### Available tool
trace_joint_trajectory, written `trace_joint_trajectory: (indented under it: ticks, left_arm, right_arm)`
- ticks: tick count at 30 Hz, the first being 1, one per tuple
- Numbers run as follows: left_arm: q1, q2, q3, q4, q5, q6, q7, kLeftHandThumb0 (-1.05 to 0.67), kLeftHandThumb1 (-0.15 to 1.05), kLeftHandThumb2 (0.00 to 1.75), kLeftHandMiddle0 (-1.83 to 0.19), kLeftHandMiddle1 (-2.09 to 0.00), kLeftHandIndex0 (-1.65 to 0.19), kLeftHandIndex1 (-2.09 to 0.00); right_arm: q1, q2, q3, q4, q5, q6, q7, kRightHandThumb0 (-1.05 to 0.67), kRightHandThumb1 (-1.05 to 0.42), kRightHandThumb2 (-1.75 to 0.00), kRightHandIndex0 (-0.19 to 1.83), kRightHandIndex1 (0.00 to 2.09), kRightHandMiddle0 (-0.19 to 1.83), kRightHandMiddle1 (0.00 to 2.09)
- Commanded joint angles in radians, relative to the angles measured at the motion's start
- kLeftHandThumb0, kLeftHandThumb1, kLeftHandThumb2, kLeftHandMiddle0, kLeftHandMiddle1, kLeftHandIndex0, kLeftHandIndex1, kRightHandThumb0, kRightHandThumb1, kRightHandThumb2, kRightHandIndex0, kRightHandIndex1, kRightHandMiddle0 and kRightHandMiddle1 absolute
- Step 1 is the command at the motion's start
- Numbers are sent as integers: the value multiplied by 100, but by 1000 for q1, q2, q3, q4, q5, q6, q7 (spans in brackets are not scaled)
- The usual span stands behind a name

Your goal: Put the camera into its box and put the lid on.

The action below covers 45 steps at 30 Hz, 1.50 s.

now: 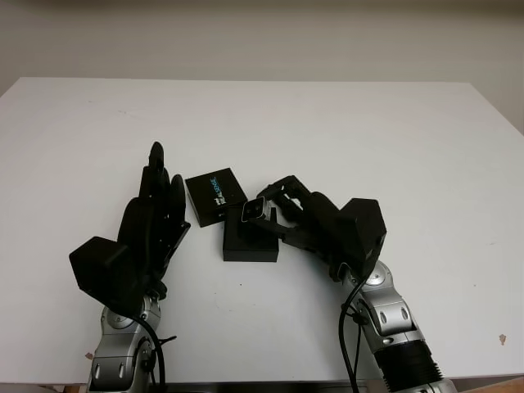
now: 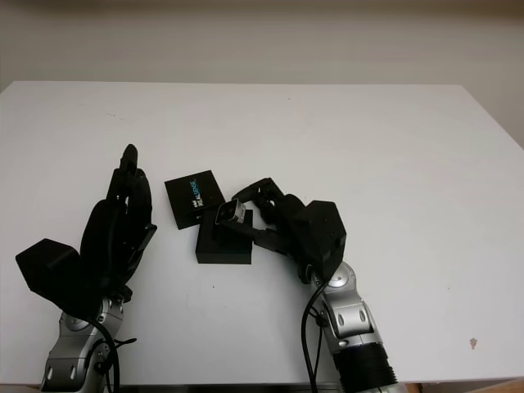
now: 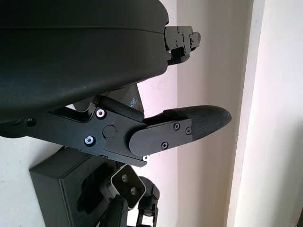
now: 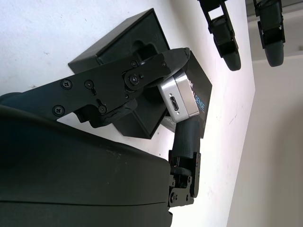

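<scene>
**Camera held over the open box, insertion pending**

The right hand (image 1: pixel 282 209), entering from the lower right of the head views, grasps the camera (image 1: pixel 253 210), a small silver block, between its fingers. The camera sits at the centre of the frame, directly above the far edge of the open box (image 1: pixel 250 241), a black tray lying on the white table (image 1: pixel 368 139). From the head views it cannot be told whether the camera already touches the box or hangs just clear of it.

In the right wrist view the camera (image 4: pixel 177 99) is pinched with its narrow, port-bearing side facing outward, and the moulded recess of the box (image 4: pixel 124 49) lies just beyond it.

The lid (image 1: pixel 215 196), black with a printed label, lies on the table touching the box's upper-left corner, between the two hands.

The left hand (image 1: pixel 155 221) stands at the lower left of the frame, released, holding nothing, beside the lid.

Judgement: the coming move is a short descent toward the recess. The camera's long axis must line up with the recess before release. The left hand is the nearer one to the lid for the closing step.
</scene>
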Motion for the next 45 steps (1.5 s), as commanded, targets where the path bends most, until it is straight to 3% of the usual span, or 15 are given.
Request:
trace_joint_trajectory:
  ticks: [1,20,45]
  left_arm:
    - [1,-2,-1,-4,0,-3,-1,-66,105,62,8,-5,10,-5]
    - [-4,9,4,7,-3,-1,-20,-66,105,62,9,-5,11,-5]
    - [-2,7,4,-3,-3,12,-16,-66,105,63,9,-5,11,-5]
  right_arm:
    - [-8,-2,-3,29,5,-6,10,-38,-104,-6,11,7,14,177]
    - [3,39,7,-21,73,104,53,-41,-105,-6,9,5,17,176]
    - [35,15,39,25,16,25,78,-41,-105,-7,9,5,16,177]
